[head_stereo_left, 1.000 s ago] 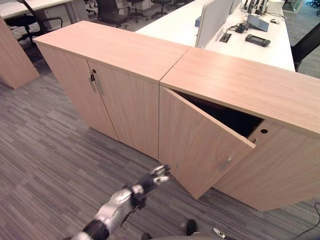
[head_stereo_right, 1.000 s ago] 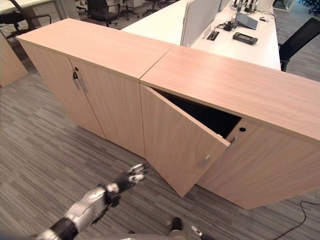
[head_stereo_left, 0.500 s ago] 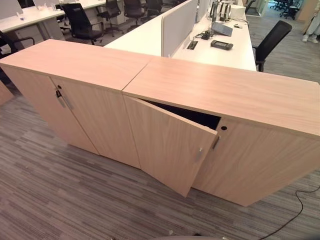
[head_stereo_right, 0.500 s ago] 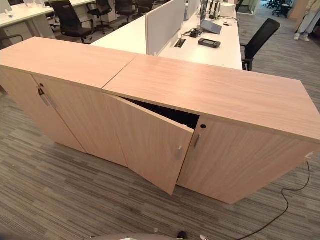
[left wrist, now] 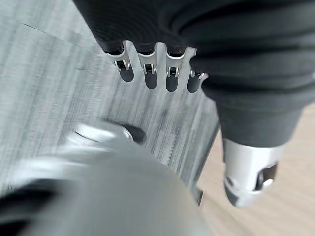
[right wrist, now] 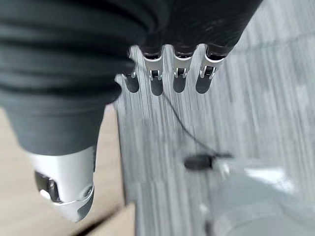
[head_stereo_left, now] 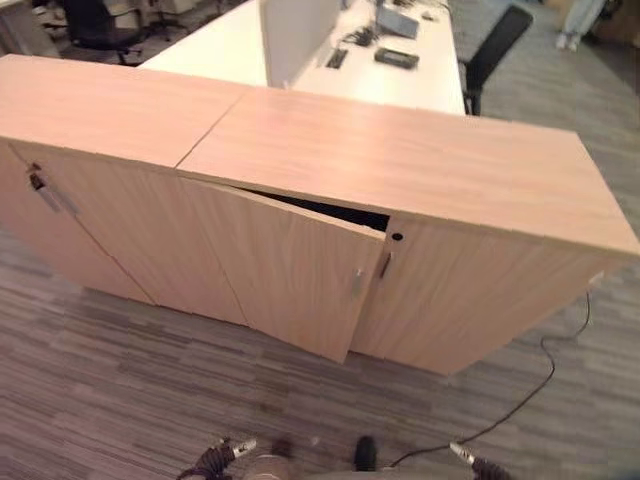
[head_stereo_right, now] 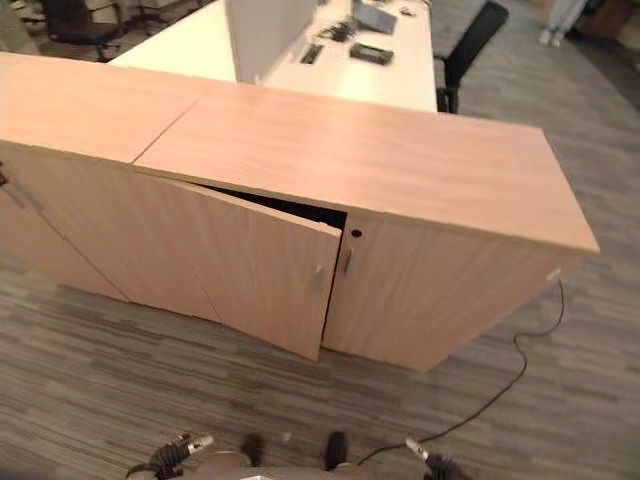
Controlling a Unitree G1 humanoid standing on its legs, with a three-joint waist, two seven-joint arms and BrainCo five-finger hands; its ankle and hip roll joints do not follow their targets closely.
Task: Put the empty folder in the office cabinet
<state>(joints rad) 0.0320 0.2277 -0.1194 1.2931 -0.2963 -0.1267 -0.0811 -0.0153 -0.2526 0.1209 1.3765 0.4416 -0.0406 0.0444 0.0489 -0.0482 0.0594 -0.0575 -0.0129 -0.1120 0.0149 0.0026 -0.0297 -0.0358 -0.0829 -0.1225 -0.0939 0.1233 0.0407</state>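
With no legible print, cabinet door point(head_stereo_left: 285, 275) ajar.

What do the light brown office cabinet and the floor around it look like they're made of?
The light brown office cabinet looks like wood-grain laminate board, matte: even printed grain, thin flat edges. The grey striped floor looks like low-pile carpet tile: streaky woven lines, no shine. Neither is certain from looks alone.

Both eye views look down from the head at the light wooden office cabinet point(head_stereo_left: 400, 180); wrist views face grey striped carpet point(left wrist: 44, 73), apparently close.
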